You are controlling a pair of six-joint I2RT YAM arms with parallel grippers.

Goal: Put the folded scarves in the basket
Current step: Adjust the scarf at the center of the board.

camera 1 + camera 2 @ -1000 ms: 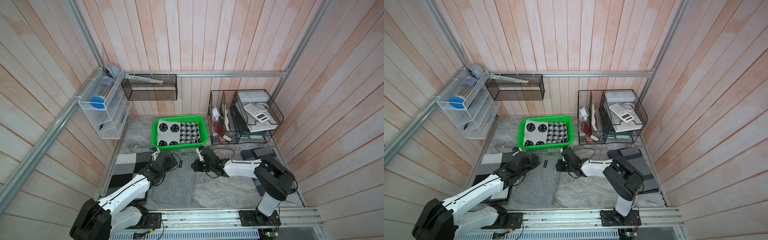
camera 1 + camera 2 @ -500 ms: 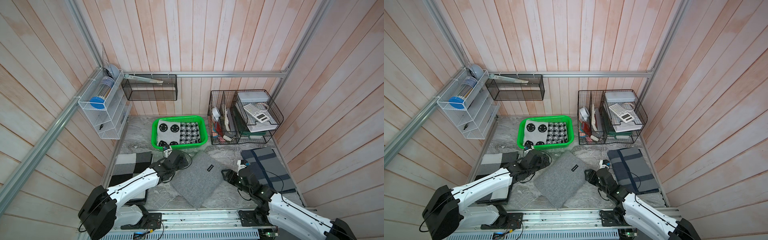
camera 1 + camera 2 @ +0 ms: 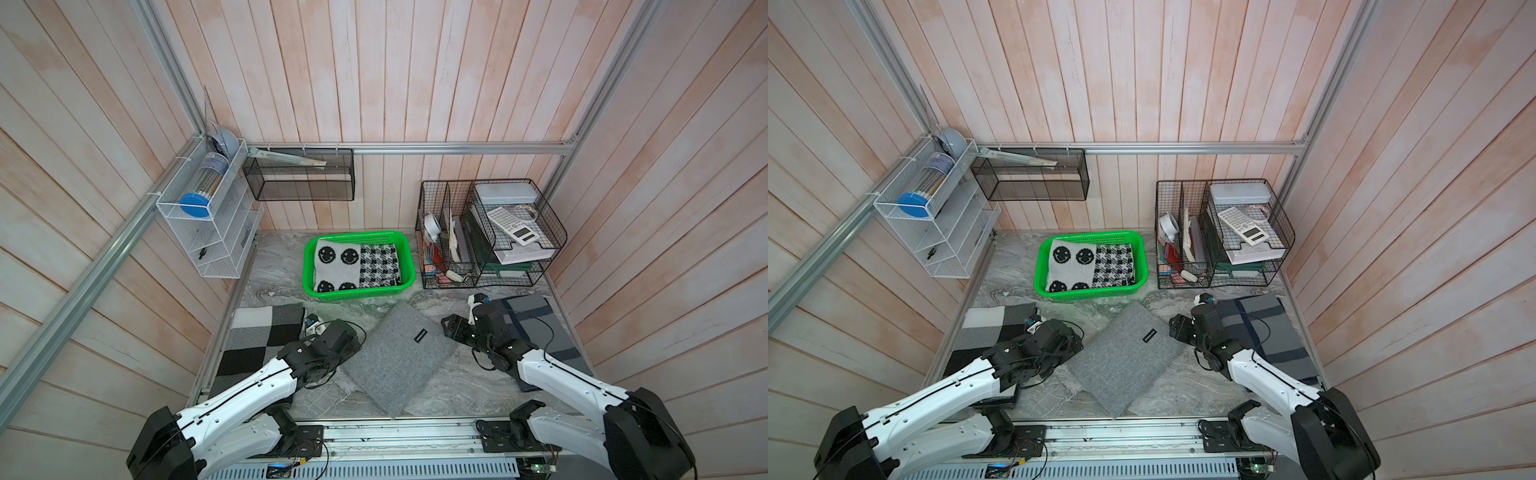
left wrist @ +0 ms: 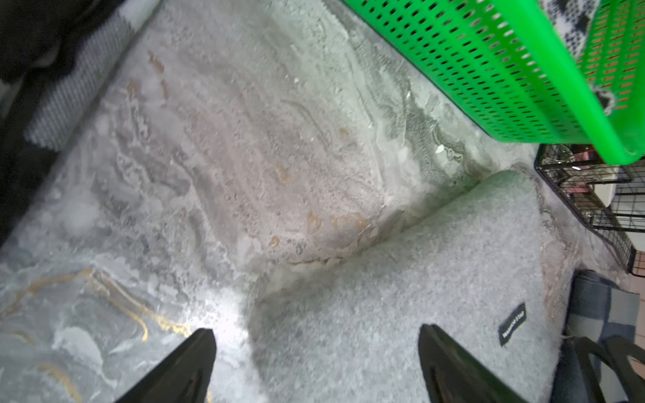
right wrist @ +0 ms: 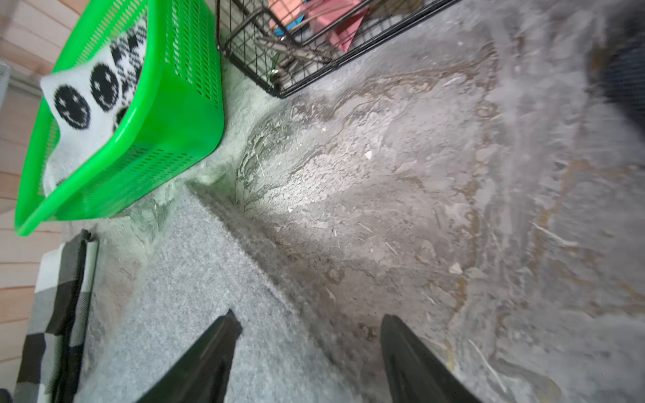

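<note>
The grey folded scarf (image 3: pixel 399 357) lies flat on the counter (image 3: pixel 282 291), just in front of the green basket (image 3: pixel 357 296). It looks soft, light and limp, so I judge it best pinched through all its layers at opposite edges, or it may sag open. The left hand (image 4: pixel 316 329) and right hand (image 5: pixel 309 317) each stand with jaws apart astride an edge. The scarf's underside and any fingertip contact are hidden, and two patterned scarves (image 3: pixel 378 266) cover the basket's floor.

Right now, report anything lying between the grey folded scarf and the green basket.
Nothing does: only bare marble tabletop separates the grey folded scarf from the green basket. The scarf would have to clear the basket's near wall, and a smiley-face scarf and a houndstooth scarf already cover its floor.
</note>
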